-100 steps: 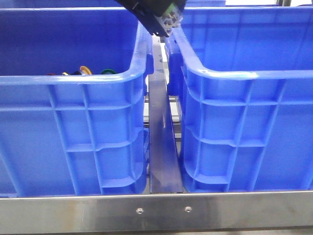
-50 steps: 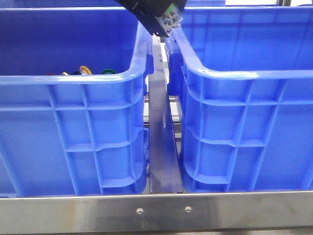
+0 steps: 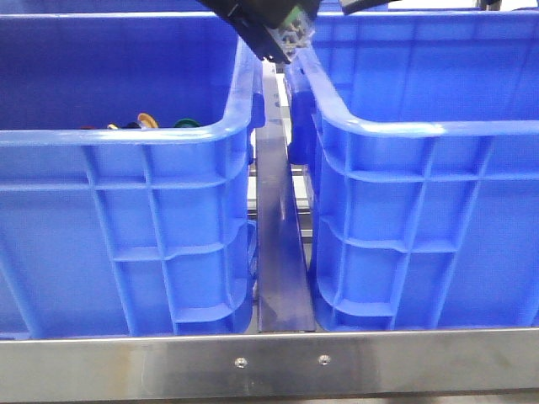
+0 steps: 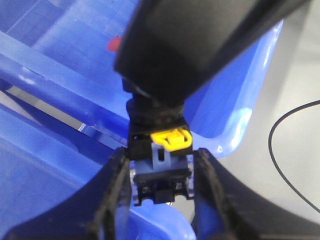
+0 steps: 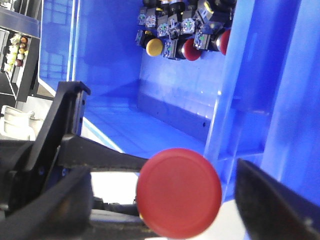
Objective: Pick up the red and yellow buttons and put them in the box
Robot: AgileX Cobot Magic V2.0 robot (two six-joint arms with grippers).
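My left gripper (image 4: 161, 186) is shut on the black and grey body of a red button (image 4: 160, 159), which has a yellow latch. In the front view it (image 3: 282, 40) hangs at the top, over the gap between the two blue crates. The button's red cap (image 5: 179, 192) faces the right wrist camera, between the wide-apart fingers (image 5: 272, 202) of my open right gripper (image 5: 170, 200). The fingers do not touch the cap. A blue crate (image 5: 120, 80) behind holds several red and yellow buttons (image 5: 154, 46) in one corner.
The left crate (image 3: 126, 139) shows yellow and green caps (image 3: 148, 120) just over its near rim. The twin right crate (image 3: 421, 130) stands beside it, a metal rail (image 3: 278, 252) between them. A steel bar (image 3: 269, 366) runs along the front. A black cable (image 4: 295, 150) lies outside.
A dark part of an arm has come into the front view's top edge, right of centre. The left gripper and the button have stayed put.
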